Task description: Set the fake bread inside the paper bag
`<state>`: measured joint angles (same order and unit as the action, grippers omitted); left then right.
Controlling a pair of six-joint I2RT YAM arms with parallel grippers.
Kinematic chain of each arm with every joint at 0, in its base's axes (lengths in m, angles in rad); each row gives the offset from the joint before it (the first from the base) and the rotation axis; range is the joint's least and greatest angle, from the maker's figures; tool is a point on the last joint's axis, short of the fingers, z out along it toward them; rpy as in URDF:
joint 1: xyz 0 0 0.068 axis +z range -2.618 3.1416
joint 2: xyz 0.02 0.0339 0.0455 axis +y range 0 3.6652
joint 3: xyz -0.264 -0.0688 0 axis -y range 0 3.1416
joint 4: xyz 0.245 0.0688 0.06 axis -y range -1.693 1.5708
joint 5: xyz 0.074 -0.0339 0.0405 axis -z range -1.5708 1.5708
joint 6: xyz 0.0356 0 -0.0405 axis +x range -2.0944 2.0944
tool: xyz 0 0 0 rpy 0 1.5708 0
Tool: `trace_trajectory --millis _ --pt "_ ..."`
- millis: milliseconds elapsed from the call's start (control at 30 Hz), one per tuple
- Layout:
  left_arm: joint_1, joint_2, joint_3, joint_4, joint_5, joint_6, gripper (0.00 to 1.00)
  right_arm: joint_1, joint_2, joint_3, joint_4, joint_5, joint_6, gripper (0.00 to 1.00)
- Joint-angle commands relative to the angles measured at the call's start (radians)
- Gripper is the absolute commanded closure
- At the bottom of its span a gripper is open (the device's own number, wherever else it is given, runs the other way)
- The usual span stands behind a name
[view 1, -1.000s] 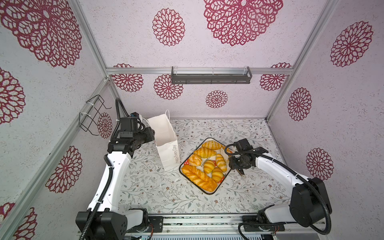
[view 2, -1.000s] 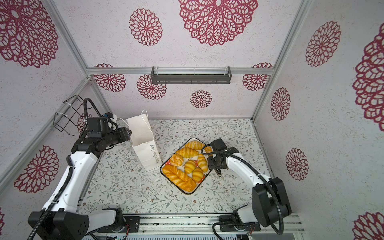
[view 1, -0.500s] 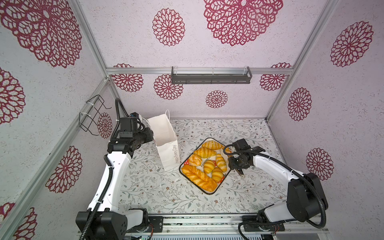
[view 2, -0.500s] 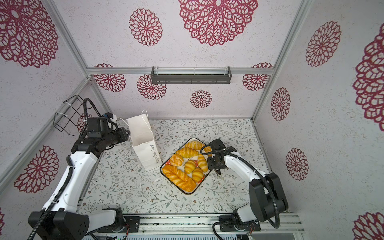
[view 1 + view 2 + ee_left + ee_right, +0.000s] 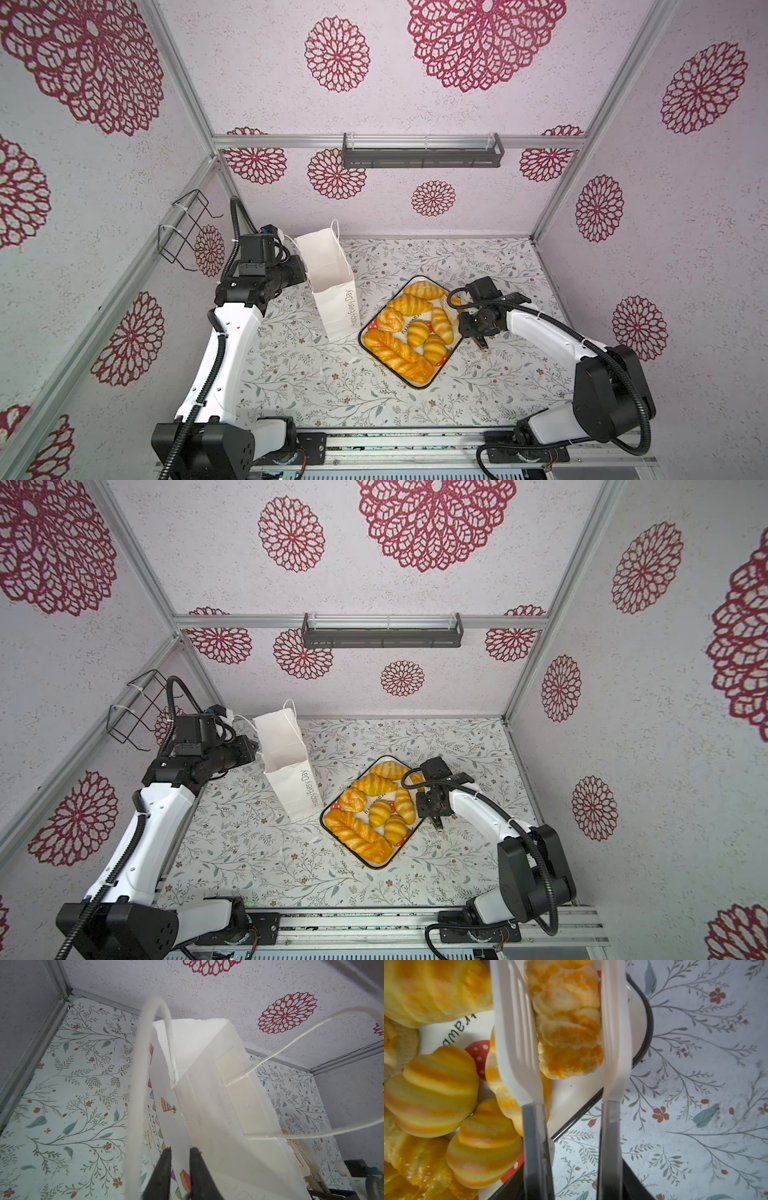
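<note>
The white paper bag [image 5: 332, 299] [image 5: 291, 783] stands upright and open left of the tray. My left gripper [image 5: 305, 283] [image 5: 180, 1150] is at its rim. The dark fingers straddle the printed near wall [image 5: 166, 1105] with a narrow gap, open. Several golden fake bread pieces [image 5: 411, 332] [image 5: 374, 812], one a long plaited loaf [image 5: 397, 355], lie on the cream tray [image 5: 419, 386]. My right gripper [image 5: 454, 302] [image 5: 564, 1012] carries white fork-like fingers [image 5: 517, 1043]. It is at the tray's right edge, closing on a flaky pastry [image 5: 569, 1028] that fills the gap between them.
A black wire basket [image 5: 187, 232] hangs on the left wall. A grey shelf [image 5: 422, 151] is fixed to the back wall. The bag's cord handles [image 5: 311, 1028] loop up near my left gripper. The dark tray rim [image 5: 648, 1022] runs under my right fingers.
My right gripper has shifted slightly left over the tray's edge. The left arm has stayed at the bag's rim.
</note>
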<state>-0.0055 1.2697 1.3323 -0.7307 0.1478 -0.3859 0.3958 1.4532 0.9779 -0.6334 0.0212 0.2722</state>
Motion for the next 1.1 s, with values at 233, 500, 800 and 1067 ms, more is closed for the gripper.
trace_trajectory --millis 233,500,800,1067 --pt "0.006 0.002 -0.003 0.016 0.031 -0.014 0.86 -0.014 -0.076 0.031 -0.009 0.034 0.002 0.73" --pt "0.006 -0.002 -0.002 0.022 0.041 -0.025 0.89 -0.015 -0.141 0.057 -0.047 0.033 0.010 0.77" --pt "0.006 -0.003 -0.001 0.025 0.050 -0.039 0.93 0.010 -0.226 0.134 -0.066 -0.029 0.039 0.79" --pt "0.006 -0.009 -0.003 0.027 0.053 -0.056 0.97 0.065 -0.253 0.242 -0.078 -0.080 0.068 0.79"
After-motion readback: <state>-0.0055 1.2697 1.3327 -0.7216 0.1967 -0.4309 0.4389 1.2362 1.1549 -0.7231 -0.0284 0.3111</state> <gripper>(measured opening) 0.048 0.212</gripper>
